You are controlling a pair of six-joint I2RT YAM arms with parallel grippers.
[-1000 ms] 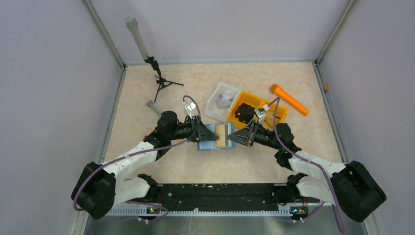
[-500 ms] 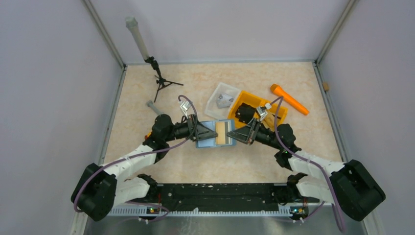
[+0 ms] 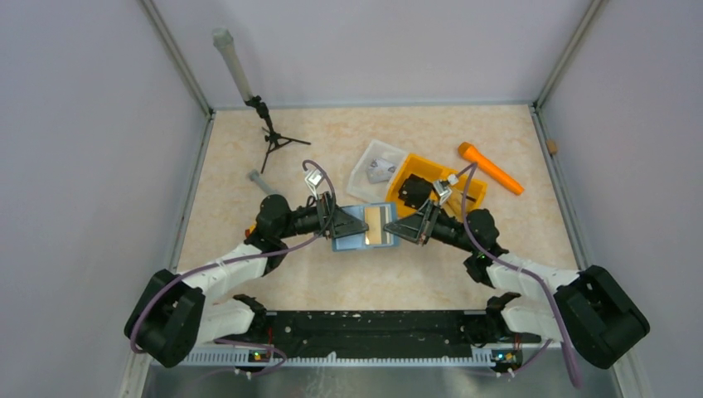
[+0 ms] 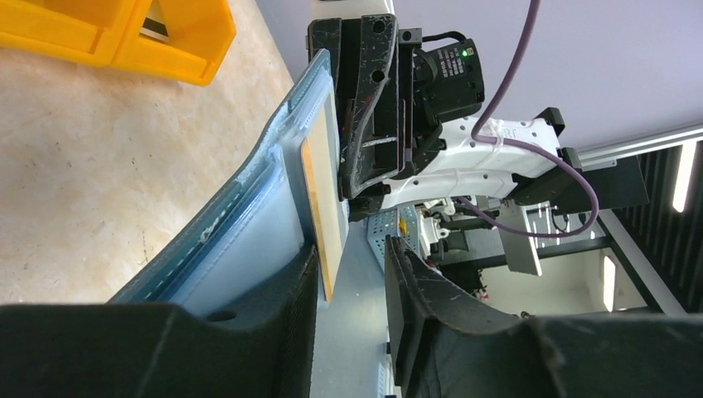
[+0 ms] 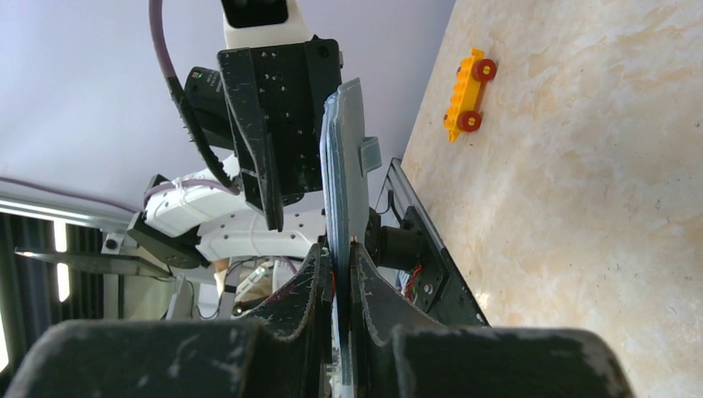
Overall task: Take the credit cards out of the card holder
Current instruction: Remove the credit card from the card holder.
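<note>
Judging the risks first, we think the card (image 4: pixel 325 207) may not come out cleanly. The left hand (image 4: pixel 352 274) is released, and its fingers (image 4: pixel 423 315) stand apart around the near edge of the card. If it closes too much to one side, it can catch the pocket of the card holder (image 4: pixel 249 224) together with the card, and then a pull only drags the whole holder.

The right hand (image 5: pixel 338 257) is clenched on the opposite edge of the card holder, which is held flat between both hands. This grip looks narrow, so a strong pull could slide the holder out of it.

We cannot see how deep the card sits, nor if more cards are behind it. We also cannot tell surely whether the holder touches the table (image 4: pixel 99 166).
</note>
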